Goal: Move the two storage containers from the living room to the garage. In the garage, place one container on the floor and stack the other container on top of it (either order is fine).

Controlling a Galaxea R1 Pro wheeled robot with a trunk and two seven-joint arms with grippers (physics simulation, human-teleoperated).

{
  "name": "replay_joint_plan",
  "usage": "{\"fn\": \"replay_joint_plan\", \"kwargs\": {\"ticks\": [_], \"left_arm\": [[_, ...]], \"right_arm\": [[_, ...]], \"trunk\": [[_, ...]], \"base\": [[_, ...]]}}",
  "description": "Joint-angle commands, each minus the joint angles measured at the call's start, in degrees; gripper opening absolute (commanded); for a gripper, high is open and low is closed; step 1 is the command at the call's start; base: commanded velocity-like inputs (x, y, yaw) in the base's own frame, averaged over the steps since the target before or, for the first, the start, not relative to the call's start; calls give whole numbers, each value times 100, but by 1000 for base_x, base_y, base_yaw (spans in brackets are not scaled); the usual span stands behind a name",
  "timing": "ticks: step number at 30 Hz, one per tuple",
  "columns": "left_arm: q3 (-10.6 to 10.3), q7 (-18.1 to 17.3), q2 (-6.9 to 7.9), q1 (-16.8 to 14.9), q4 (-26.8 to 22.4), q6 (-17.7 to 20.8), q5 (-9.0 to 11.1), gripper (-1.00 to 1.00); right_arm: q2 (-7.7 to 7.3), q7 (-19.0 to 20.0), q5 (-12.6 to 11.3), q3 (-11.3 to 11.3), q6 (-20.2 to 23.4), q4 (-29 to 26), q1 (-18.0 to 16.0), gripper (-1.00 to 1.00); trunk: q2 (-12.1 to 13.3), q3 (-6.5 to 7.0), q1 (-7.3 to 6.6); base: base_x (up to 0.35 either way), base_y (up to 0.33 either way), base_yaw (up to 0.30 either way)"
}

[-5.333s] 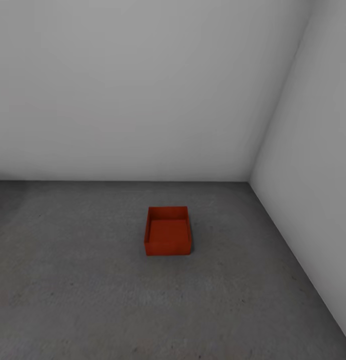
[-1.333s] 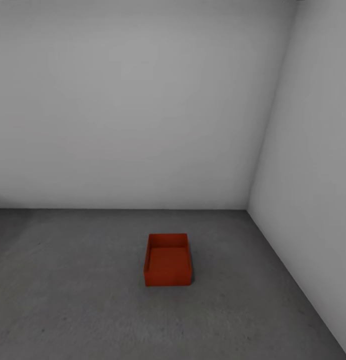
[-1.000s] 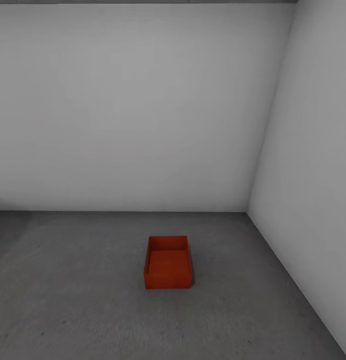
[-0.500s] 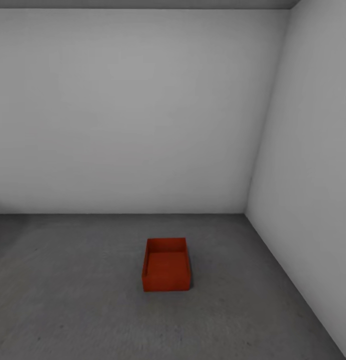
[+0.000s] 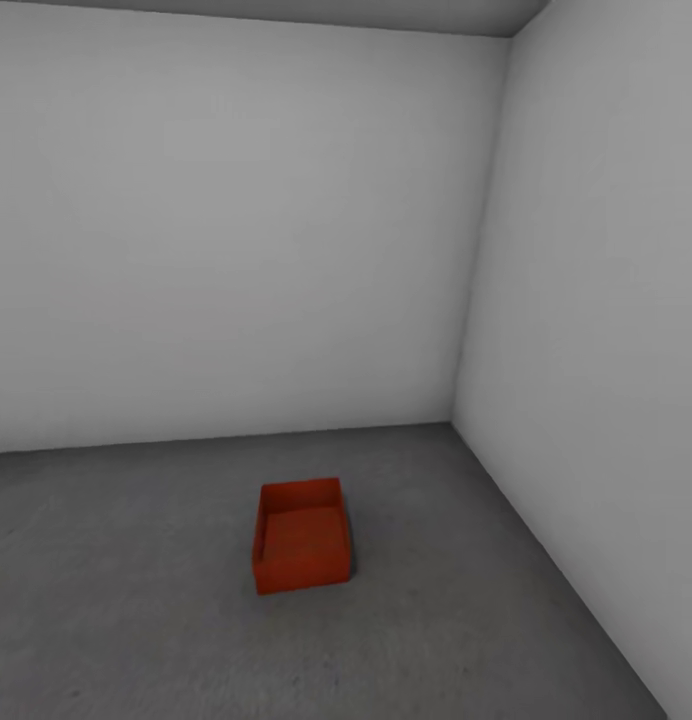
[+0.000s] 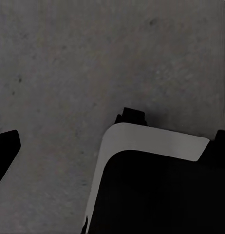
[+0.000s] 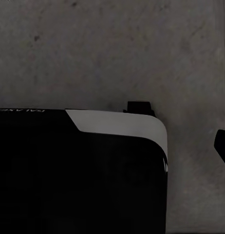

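One red-orange storage container [image 5: 299, 535] stands open side up on the dark grey concrete floor [image 5: 136, 600] of the garage, near the corner of two plain white walls. It is empty and nothing rests on it. In the left wrist view my left gripper [image 6: 112, 146] hangs over the floor, with one dark fingertip [image 6: 5, 152] at the picture's edge and nothing between the fingers. In the right wrist view my right gripper [image 7: 112, 146] also hangs over bare concrete, with one fingertip [image 7: 222, 146] at the edge, holding nothing.
The back wall [image 5: 226, 250] and the right wall [image 5: 596, 330] meet in a corner behind and right of the container. My own black base with its white trim [image 6: 151, 144] shows under both wrists, its trim [image 7: 122, 122] in the right wrist view too.
The whole head picture has shifted: the corner and the container now sit further left and the ceiling edge shows, so the camera has turned. The container itself has not moved.
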Motion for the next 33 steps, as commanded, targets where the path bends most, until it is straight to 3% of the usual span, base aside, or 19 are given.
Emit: {"fn": "replay_joint_plan", "kwargs": {"ticks": [1,27,33], "left_arm": [[-40,12,-2,-4,0,-17,48,100],[-33,12,-10,-1,2,-21,59,100],[-42,12,-5,-1,1,-21,55,100]], "right_arm": [[1,20,-61,46,-30,21,-8,100],[6,35,-72,43,-42,25,4,100],[10,7,-308,43,-30,25,6,100]], "trunk": [[-4,-6,0],[-4,-5,0],[-4,-5,0]], "base": [[0,0,-287],[0,0,-298],[0,0,-300]]}}
